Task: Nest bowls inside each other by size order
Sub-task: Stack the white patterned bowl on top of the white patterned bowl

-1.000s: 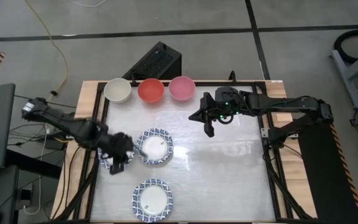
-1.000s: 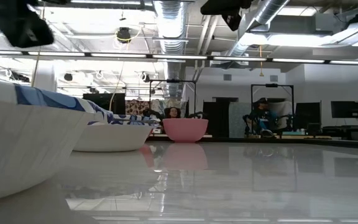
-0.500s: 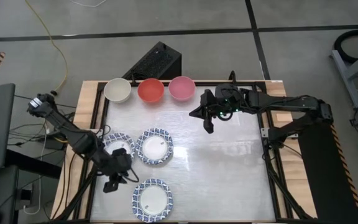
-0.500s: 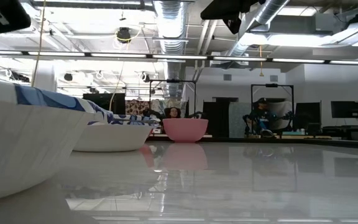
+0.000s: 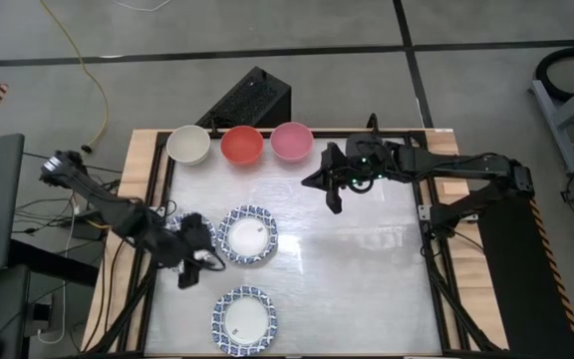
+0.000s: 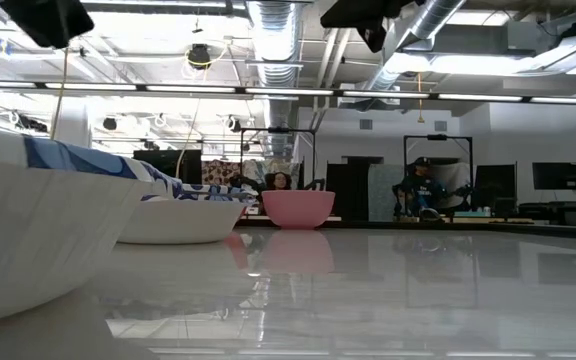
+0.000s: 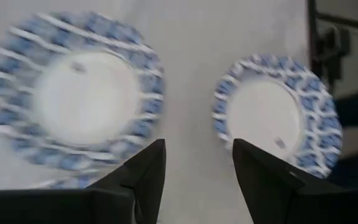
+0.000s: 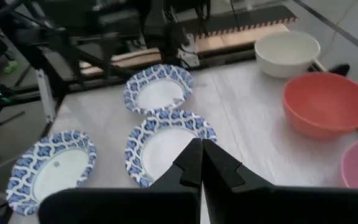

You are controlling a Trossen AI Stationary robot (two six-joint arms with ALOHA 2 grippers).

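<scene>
the left claw [image 5: 195,261] is hanging over the left side of the white glossy bench [image 5: 367,269], its two dark fingers [image 7: 143,174] standing spread apart with nothing between them. just beside it, a wide shallow blue-and-white patterned bowl with a white centre [image 5: 248,235] is lying flat near the bench's middle, and another patterned bowl [image 5: 244,318] is sitting near the front edge. a third patterned bowl [image 8: 158,90] is lying under the left arm, mostly hidden from above.

the right claw [image 5: 333,204] is hovering over the rear middle of the bench, its fingers [image 8: 194,163] pressed together and gripping nothing.

along the rear edge, a plain cream-white bowl [image 5: 188,145], a red bowl [image 5: 241,145] and a pink bowl [image 5: 292,141] are standing in a row, none nested.
</scene>
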